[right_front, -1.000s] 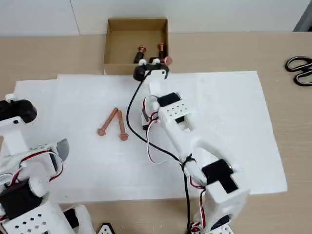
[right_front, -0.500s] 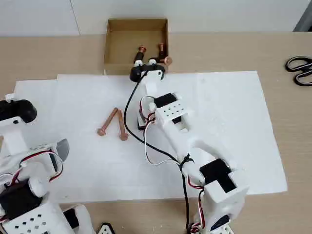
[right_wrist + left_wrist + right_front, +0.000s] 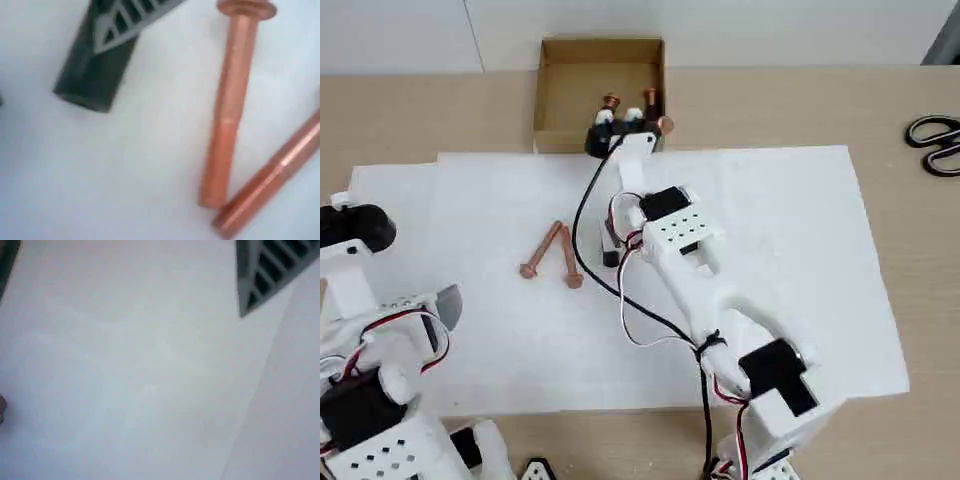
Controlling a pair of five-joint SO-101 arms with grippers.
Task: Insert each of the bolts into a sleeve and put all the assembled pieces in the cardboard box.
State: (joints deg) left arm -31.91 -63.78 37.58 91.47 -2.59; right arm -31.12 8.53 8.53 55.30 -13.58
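One wooden surface point(image 3: 420, 110) carries one white foam sheet point(image 3: 770, 220) that covers most of its middle. Two arms stand at the near edge. The right arm point(image 3: 690, 270) slants from its base across the foam sheet toward the far side, and its black upper joint sits over the near wall of the cardboard box point(image 3: 570, 85). The left arm point(image 3: 370, 400) is folded low at the near left corner, with the left gripper point(image 3: 445, 302) just above the foam; I cannot tell how far open it is.

The one cardboard box stands just past the foam's far edge, open upward. Three copper heads of assembled pieces point(image 3: 609, 108) show inside it, against its right half, each with a dark sleeve on the shaft. One pair of scissors point(image 3: 935, 145) lies at the far right, well apart.

Two loose bolts lie flat on the foam, left of the right arm. One bolt point(image 3: 544, 250) runs diagonally, head near and to the left. The other bolt point(image 3: 568, 256) runs almost straight away, head near. Their plain ends almost meet, making a V.

One loose sleeve point(image 3: 95, 75) stands tilted on the foam beside them. The right gripper point(image 3: 127, 22) overlaps its upper end, and I cannot tell whether it is clamped on it
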